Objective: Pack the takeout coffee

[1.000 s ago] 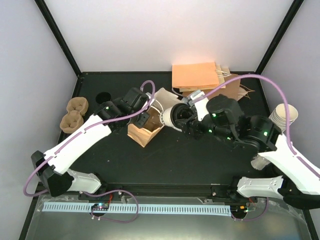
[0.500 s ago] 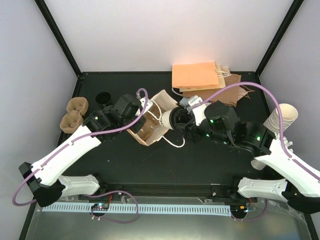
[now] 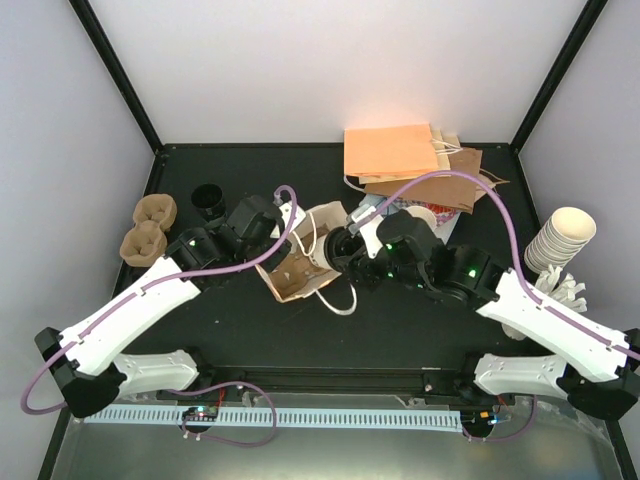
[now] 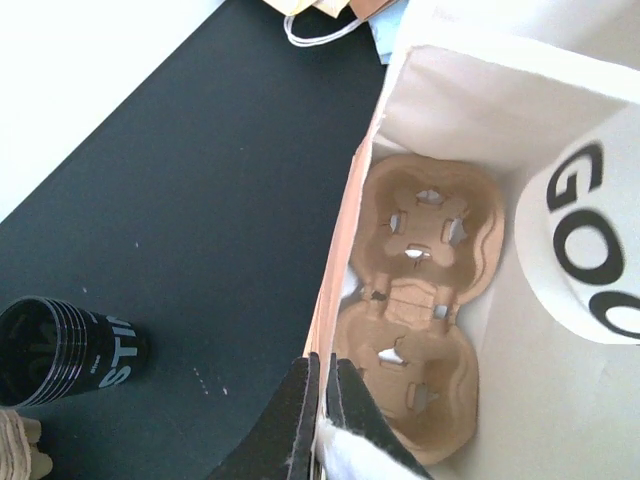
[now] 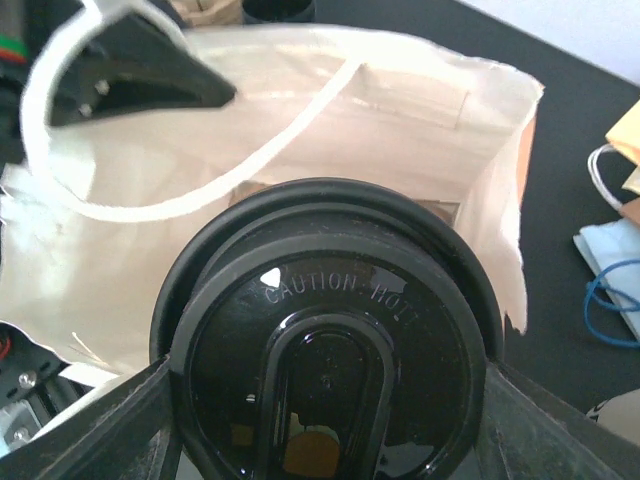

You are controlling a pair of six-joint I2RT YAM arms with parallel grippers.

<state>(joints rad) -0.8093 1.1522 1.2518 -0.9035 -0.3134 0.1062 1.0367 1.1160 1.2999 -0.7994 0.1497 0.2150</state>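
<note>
While the left end effector (image 4: 322, 375) is closed on the near rim of the paper bag (image 3: 292, 282), pinching the edge between its two fingers, the right end effector (image 3: 352, 246) grips the takeout coffee (image 4: 590, 250) at the bag's mouth. The right fingers (image 5: 110, 420) stand wide on either side of the cup's black lid (image 5: 330, 340), which faces the right wrist camera and bears raised "CAUTION HOT" lettering.

The cup's white wall, printed with large black letters, reaches into the bag's white interior from the right. It is held well above a brown pulp carrier (image 4: 420, 310) that lies flat on the bag's bottom. One white cord handle (image 5: 200, 180) crosses the bag's opening.

The bag sits near the middle of the dark surface (image 3: 400, 320), between the two arms, brown outside and white within.

To the left of the bag stands a black cup (image 3: 207, 199) with white lettering. Further left, at the surface's left edge, are two brown carrier trays (image 3: 148, 226). At the far side lie an orange bag (image 3: 388, 152) and some brown bags (image 3: 460, 185). A stack of lidless white cups (image 3: 562, 238) leans at the right edge.
</note>
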